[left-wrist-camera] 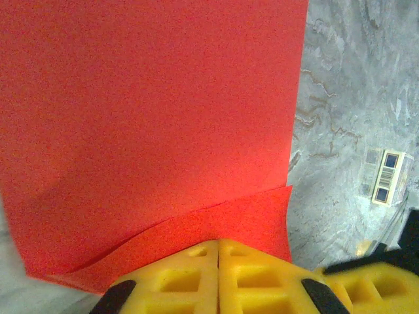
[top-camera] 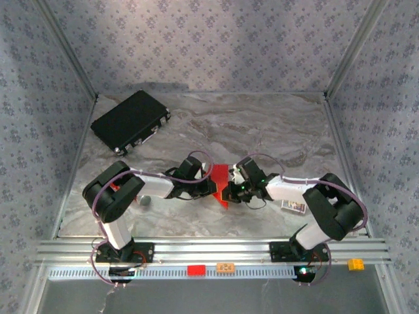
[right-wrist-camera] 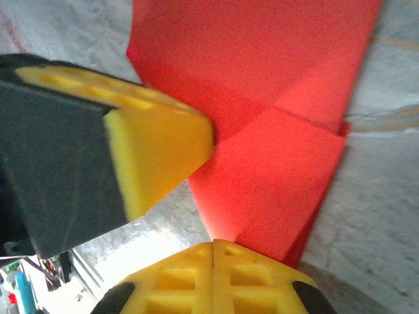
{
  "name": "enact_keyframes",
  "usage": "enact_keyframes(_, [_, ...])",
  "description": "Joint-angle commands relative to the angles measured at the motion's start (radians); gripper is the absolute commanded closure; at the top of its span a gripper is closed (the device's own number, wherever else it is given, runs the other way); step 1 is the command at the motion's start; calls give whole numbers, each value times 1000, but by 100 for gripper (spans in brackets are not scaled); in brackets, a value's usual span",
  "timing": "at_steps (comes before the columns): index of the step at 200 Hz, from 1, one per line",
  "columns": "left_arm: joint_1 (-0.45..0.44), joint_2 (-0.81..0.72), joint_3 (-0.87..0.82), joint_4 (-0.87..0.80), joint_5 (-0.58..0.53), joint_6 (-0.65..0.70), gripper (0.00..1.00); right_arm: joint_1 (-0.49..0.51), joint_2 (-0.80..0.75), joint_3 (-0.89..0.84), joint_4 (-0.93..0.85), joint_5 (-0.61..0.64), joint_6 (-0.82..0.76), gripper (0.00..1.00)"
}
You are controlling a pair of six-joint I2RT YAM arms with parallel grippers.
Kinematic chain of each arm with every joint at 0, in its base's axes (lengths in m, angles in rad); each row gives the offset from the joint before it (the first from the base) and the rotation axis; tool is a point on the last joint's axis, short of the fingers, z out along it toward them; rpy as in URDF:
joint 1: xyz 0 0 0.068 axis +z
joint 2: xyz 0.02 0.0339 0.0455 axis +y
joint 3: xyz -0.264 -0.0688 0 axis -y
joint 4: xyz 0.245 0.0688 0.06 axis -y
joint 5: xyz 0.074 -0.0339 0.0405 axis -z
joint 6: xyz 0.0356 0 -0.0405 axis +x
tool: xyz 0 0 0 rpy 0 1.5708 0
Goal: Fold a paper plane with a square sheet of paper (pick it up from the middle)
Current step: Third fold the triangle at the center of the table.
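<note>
1 red paper [top-camera: 220, 176], creased with a folded flap, sits at mid-table between 2 grippers. The left gripper [left-wrist-camera: 218, 243] has its jaws pressed fully together, pinching the paper's edge at the flap. The right gripper [right-wrist-camera: 214, 243] is likewise clamped tight on the opposite edge. 1 black case [top-camera: 130, 121] lies at the far left of the table [top-camera: 275, 124], and 1 small box [top-camera: 294, 206] lies beside the right arm.

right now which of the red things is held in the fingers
The creased red paper mid-table, pinched by the left fingers and the right fingers; the small red block lies untouched on the front rail.
</note>
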Motion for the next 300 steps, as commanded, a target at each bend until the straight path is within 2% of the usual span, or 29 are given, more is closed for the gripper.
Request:
enact_keyframes(1, [12, -2, 2, -87, -100, 37, 93, -12, 4, -34, 1, 2, 19, 95])
enact_keyframes(56, [10, 0, 14, -98, -102, 43, 92, -12, -88, -19, -18, 5, 26, 95])
enact_keyframes(96, [11, 1, 16, -99, -100, 43, 92, 17, 6, 42, 32, -8, 48, 95])
enact_keyframes(129, [11, -1, 22, -98, -98, 46, 92, 2, 80, 8, 44, -4, 58, 96])
enact_keyframes(182, [10, -76, 90, -144, -81, 103, 86, -7, 70, -51, 7, 59, 54, 99])
enact_keyframes(211, [-7, -111, 115, -242, -99, 88, 88, -6, 63, -47, 4, 67, 50, 99])
enact_keyframes(251, [-55, -58, 71, -161, -76, 3, 92, -7, 57, -52, 7, 70, 51, 100])
enact_keyframes(300, [-48, 35, 83, -205, -140, -14, 95, -9, 57, -58, 7, 72, 48, 100])
